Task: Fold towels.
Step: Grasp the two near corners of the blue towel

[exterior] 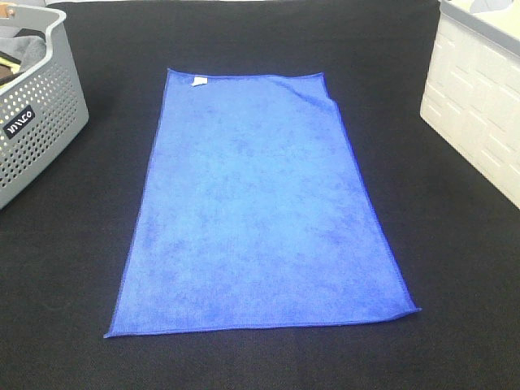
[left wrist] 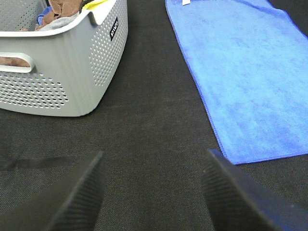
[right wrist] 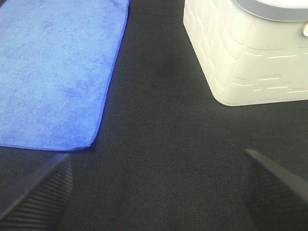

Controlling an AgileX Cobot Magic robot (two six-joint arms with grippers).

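On the middle of the black tabletop the towel is laid out flat, with its long axis running from the robot's near side to the far side, where the white tag is seen. No fold is made yet, apart from a slight tuck at the far right corner. Both near corners are left free, one toward each arm. The left gripper is held high over bare tabletop just outside the near left corner, its fingers spread wide and nothing gripped. The right gripper is placed likewise outside the near right corner, spread wide and empty. Neither arm can be judged nearer. A short inward and forward reach is probably needed from each. Beyond them, the grey basket and the white bin are set well apart from the cloth.
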